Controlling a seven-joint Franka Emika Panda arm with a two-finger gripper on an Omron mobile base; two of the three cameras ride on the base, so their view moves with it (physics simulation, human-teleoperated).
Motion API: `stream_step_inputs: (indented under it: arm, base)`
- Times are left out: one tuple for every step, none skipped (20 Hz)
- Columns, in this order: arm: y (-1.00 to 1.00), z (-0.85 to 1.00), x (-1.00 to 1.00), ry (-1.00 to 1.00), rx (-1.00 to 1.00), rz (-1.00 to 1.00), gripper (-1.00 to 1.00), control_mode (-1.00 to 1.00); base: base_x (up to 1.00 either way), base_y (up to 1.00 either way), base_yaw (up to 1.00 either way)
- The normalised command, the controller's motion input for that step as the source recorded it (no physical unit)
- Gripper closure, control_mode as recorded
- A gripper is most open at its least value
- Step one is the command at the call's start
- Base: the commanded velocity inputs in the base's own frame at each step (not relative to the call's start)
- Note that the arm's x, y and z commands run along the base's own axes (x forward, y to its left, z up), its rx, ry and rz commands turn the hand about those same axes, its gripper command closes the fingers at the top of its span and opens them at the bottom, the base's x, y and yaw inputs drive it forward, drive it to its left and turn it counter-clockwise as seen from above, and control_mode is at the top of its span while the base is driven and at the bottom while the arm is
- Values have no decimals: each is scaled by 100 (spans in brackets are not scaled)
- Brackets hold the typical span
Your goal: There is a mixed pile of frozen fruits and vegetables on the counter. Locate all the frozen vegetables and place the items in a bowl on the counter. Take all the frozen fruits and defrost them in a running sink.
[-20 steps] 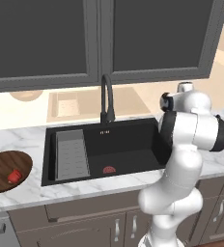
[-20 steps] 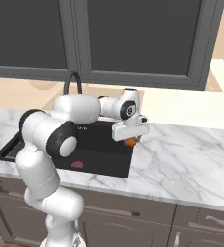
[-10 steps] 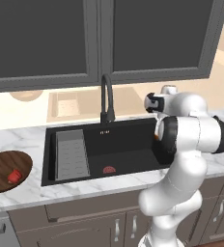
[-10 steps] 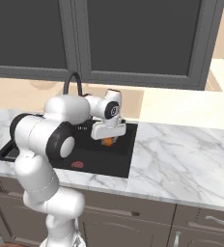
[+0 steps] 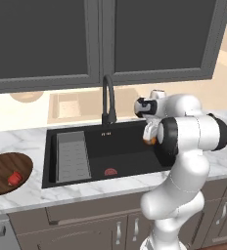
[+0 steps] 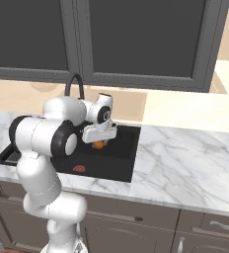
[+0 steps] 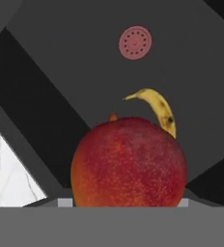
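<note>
Hand view: tool clamped orange-red fruit (image 7: 129, 162), suspended over black sink (image 7: 75, 58). Banana (image 7: 157, 109) lay on basin floor behind fruit, red-ringed drain (image 7: 135, 43) beyond. Right base view: tool (image 6: 99, 144) hung above basin. Left base view: red chunk (image 5: 14, 178) sat in wooden bowl (image 5: 0, 165) on table (image 5: 17, 141).

A round orange-red fruit (image 7: 129, 162), its skin finely speckled and topped by a small stem nub, dominates the foreground, seen from directly above the black sink (image 7: 61, 62). Behind it, a curved yellow banana (image 7: 157, 109) with dark tips lies on the basin floor, partly hidden by the fruit. The red-ringed drain (image 7: 135, 43) sits farther off, while a sliver of white marble counter (image 7: 5, 173) shows at lower left.
</note>
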Motion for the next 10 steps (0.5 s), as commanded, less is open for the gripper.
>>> stream_step_inputs:
  arm:
    - [10, -29, 18, -10, 0, -8, 100, -100]
    - [6, -39, 18, -13, 0, -9, 100, -100]
    - [8, -44, 16, -14, -4, -10, 100, -100]
    - [4, -49, 15, -15, -5, -11, 100, -100]
    - [0, -52, 14, -14, -5, -12, 100, -100]
    - [0, -55, 10, -13, -4, -14, 100, -100]
    - [0, -57, 11, -11, -5, -15, 100, -100]
    - [0, -53, 15, -11, -5, -16, 100, -100]
    - [0, -47, 26, -3, -6, -17, 100, -100]
    - [0, -39, 26, 0, -8, -17, 100, -100]
  base:
    - [0, 0, 0]
    - [0, 0, 0]
    - [0, 0, 0]
    - [0, 0, 0]
    - [0, 0, 0]
    - [0, 0, 0]
    - [0, 0, 0]
    - [0, 0, 0]
    - [0, 0, 0]
    - [0, 0, 0]
